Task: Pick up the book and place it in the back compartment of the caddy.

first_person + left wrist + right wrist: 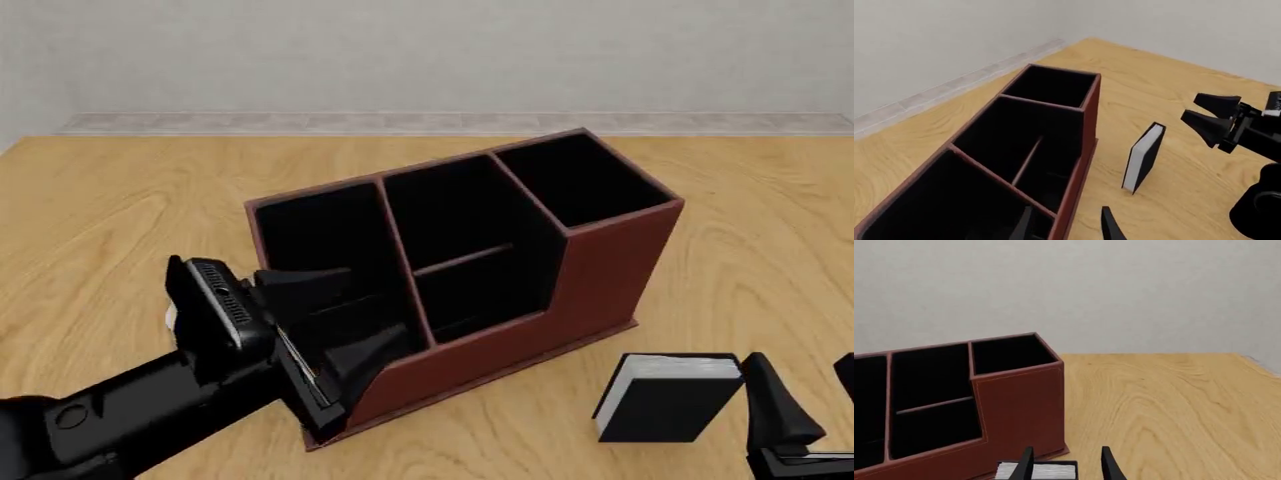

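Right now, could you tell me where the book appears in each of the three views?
Left wrist view: the book stands upright on the table, beside the caddy.
Front view: lower right, in front of the caddy.
Right wrist view: bottom edge, only its page edges showing.
Shared landmark: the caddy.

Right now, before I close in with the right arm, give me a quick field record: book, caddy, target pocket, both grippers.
book: standing upright on the table, apart from the caddy, not held
caddy: three sections, nothing visible inside
back compartment: behind the low cross divider, open
right gripper: open, low beside the book, one finger out of frame in the front view
left gripper: open, at the caddy's near end, holding nothing
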You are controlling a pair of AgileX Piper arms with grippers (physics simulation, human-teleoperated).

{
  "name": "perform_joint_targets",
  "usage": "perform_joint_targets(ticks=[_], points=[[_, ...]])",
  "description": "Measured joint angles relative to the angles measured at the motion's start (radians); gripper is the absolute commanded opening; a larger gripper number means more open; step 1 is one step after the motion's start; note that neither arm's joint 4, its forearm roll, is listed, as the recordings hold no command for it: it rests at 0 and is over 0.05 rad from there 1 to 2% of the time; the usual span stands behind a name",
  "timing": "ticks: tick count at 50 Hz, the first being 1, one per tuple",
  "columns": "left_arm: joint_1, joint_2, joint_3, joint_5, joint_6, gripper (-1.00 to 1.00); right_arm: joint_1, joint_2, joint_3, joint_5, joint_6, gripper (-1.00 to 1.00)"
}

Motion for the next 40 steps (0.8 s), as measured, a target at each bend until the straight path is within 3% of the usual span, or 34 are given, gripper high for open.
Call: perform_joint_targets(ticks=[21,40], points=[[-0.092,0.269,-0.11,-0.098,-0.018,1.0,0.0,0.001,0.001,-0.001,0.0,1.0],[-0.167,0.424,-0.223,-0.07,-0.001,1.0,0.0,0.001,-0.001,0.0,0.001,1.0]])
